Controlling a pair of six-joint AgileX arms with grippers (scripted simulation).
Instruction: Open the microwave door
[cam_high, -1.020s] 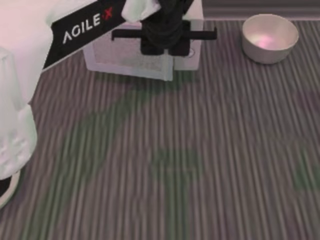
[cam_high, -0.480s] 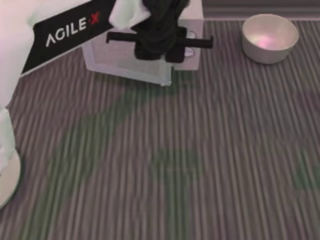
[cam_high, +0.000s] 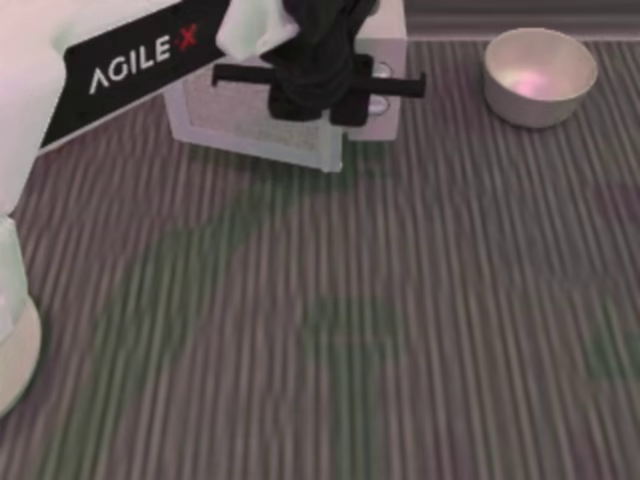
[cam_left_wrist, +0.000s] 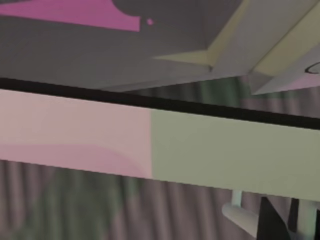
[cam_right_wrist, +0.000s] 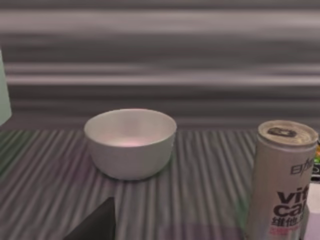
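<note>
The white microwave (cam_high: 388, 40) stands at the table's far edge, middle-left, with two grey knobs on its right panel. The microwave door (cam_high: 245, 125), with a speckled mesh window, stands slightly ajar, its free edge swung a little toward the table's front. My left gripper (cam_high: 322, 100) sits over that free edge, hiding part of the front. In the left wrist view the door (cam_left_wrist: 225, 150) runs across as a wide band, and a dark fingertip (cam_left_wrist: 272, 225) is closed against its white bar handle (cam_left_wrist: 242, 217). My right arm is parked out of the top view; one dark fingertip (cam_right_wrist: 102, 222) shows.
A white round bowl (cam_high: 540, 75) sits to the right of the microwave, also in the right wrist view as the bowl (cam_right_wrist: 130, 142). A drink can (cam_right_wrist: 282, 180) stands near the right gripper. The left arm's white base (cam_high: 12, 330) fills the left edge.
The left arm has swung leftward compared with one second ago, and the door's free edge has come slightly outward. Hardly anything differs over the last half second.
</note>
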